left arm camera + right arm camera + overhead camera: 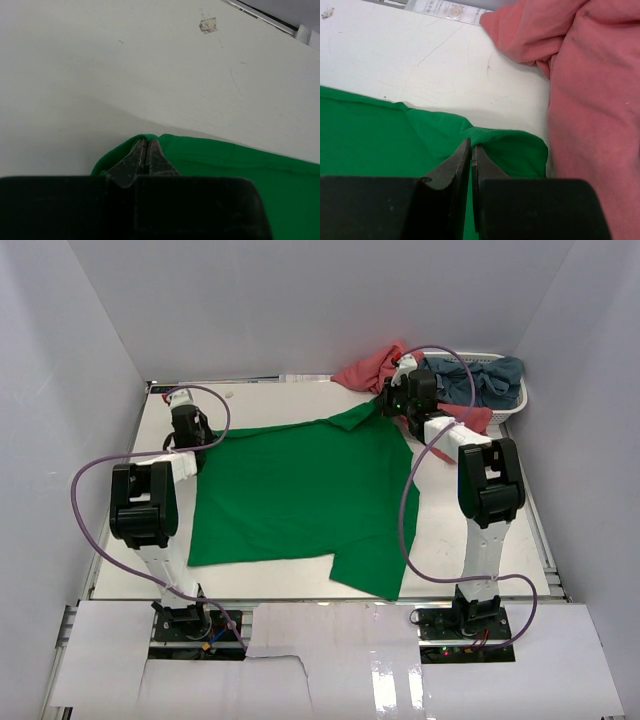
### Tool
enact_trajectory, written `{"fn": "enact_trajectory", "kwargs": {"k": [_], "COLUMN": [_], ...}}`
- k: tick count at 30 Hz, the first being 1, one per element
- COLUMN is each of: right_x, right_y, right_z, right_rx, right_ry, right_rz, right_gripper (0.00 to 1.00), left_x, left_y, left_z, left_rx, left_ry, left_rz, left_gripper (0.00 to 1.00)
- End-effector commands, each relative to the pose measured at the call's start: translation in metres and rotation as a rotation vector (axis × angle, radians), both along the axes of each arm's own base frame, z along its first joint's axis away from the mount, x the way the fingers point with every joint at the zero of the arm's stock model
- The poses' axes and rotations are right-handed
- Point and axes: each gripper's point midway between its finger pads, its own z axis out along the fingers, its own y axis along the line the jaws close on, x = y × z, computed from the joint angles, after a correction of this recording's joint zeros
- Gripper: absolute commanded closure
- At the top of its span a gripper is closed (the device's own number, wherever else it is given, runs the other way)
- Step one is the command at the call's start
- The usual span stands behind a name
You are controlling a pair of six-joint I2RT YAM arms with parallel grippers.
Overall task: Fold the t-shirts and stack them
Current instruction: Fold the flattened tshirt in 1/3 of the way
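Note:
A bright green t-shirt (300,490) lies spread over the middle of the white table. My left gripper (188,430) is shut on the green t-shirt's far left corner (200,160); the left gripper (146,142) pinches a small fold of it. At the far right corner my right gripper (392,402) is shut on the green cloth (510,147), the right gripper (471,146) nipping a raised pleat. A salmon-pink t-shirt (590,90) lies bunched just beside it, also the salmon-pink t-shirt (372,370) at the back. A grey-blue t-shirt (480,380) sits in the basket.
A white slatted basket (512,405) stands at the back right corner, with the pink shirt spilling over its rim. White walls close in the table on three sides. A paper label (447,9) lies at the table's far edge.

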Motion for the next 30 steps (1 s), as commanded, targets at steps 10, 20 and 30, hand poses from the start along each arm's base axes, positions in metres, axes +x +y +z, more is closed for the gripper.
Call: {"fn": "enact_trajectory", "kwargs": {"k": [10,20,30], "right_x": [-0.021,-0.033,-0.036], "right_y": [-0.003,-0.009,-0.020], "right_z": [0.058,0.068,0.081], "right_rx": [0.029,0.017,-0.004], "right_ry": [-0.114,-0.129,-0.145], "right_rz": [0.011,0.006,-0.025], "right_gripper": [0.92,0.92,0.92], "left_x": [-0.020,-0.032,-0.031], "left_y": [-0.001,0.002,0.001], "left_z": [0.059,0.067,0.057], "left_rx": [0.008,0.023,0.010], "left_ry": [-0.118,-0.132,-0.112], "left_rz": [-0.003,0.009,0.007], "left_gripper": [1.00,1.00,1.00]}}
